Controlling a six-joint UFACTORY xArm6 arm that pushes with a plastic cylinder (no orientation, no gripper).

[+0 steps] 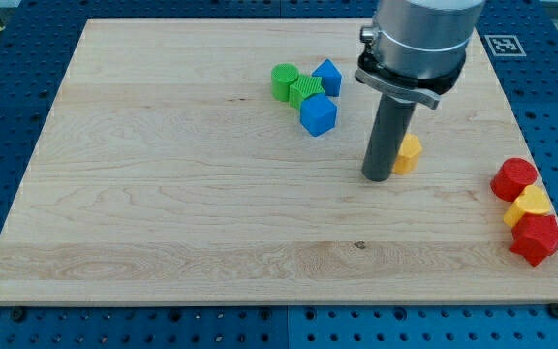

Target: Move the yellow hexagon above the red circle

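Note:
The yellow hexagon (410, 153) lies right of the board's middle, partly hidden by my rod. My tip (377, 177) rests on the board, touching the hexagon's left side. The red circle (514, 178) sits near the right edge, well to the right of the hexagon and slightly lower. Directly below it are a second yellow block (530, 205) and a red star-like block (538, 238), touching in a column.
A cluster of blocks sits at the upper middle: a green round block (284, 81), a green block (307, 91), a blue block (327, 76) and a blue cube (318, 114). The wooden board (163, 194) lies on a blue perforated table.

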